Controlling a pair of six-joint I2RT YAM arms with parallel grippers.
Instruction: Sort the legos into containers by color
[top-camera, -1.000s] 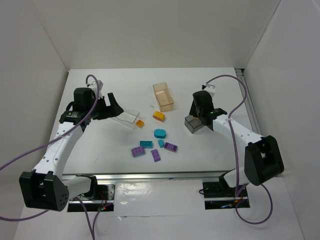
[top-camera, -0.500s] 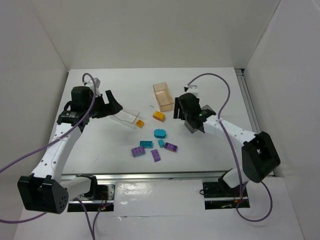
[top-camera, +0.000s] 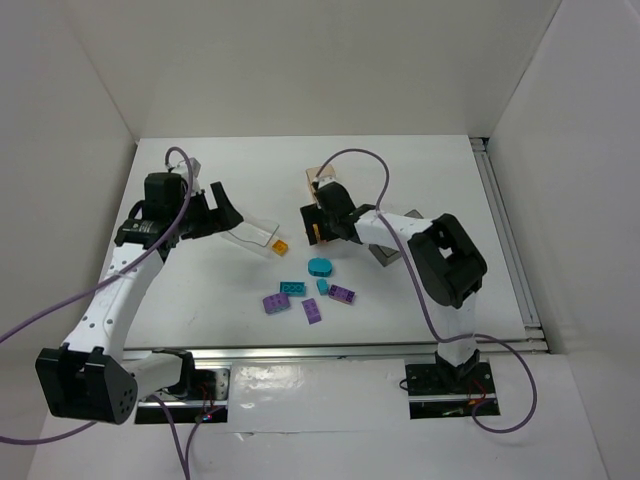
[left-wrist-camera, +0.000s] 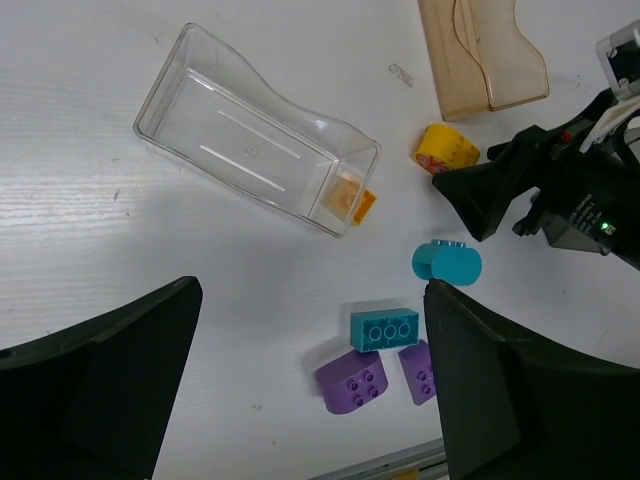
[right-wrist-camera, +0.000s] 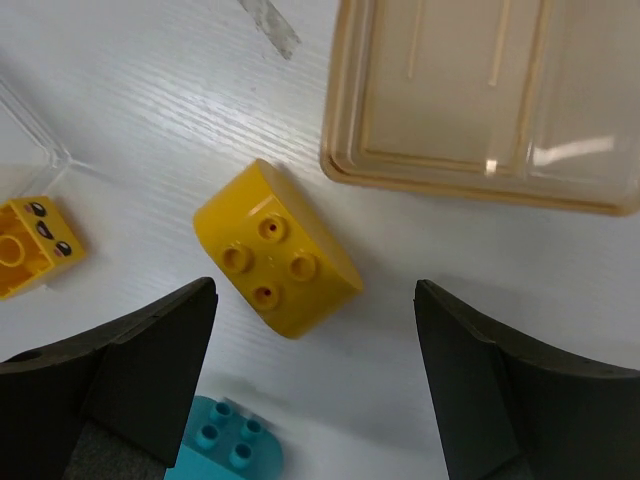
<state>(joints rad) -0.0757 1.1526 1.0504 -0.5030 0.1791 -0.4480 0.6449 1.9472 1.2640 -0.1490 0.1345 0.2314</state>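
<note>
My right gripper (right-wrist-camera: 315, 345) is open and hangs low over a yellow rounded lego (right-wrist-camera: 275, 250), which lies on the table just ahead of its fingertips. The peach container (right-wrist-camera: 480, 90) lies just beyond that brick. In the top view the right gripper (top-camera: 314, 226) covers the yellow brick. A small orange lego (left-wrist-camera: 357, 204) rests against the outside of the clear container (left-wrist-camera: 255, 155). A teal rounded lego (top-camera: 320, 267), a teal brick (top-camera: 292, 288) and three purple legos (top-camera: 312, 311) lie in a loose group. My left gripper (top-camera: 218, 208) stands open and empty beside the clear container (top-camera: 252, 235).
The dark grey container (top-camera: 388, 256) sits right of the group, partly behind the right arm. A small teal lego (top-camera: 322, 286) lies beside a purple one (top-camera: 343, 294). White walls close the table on three sides.
My right arm has swung left from the dark grey container to the yellow lego, and its jaws have opened wider. The left arm has barely moved.
</note>
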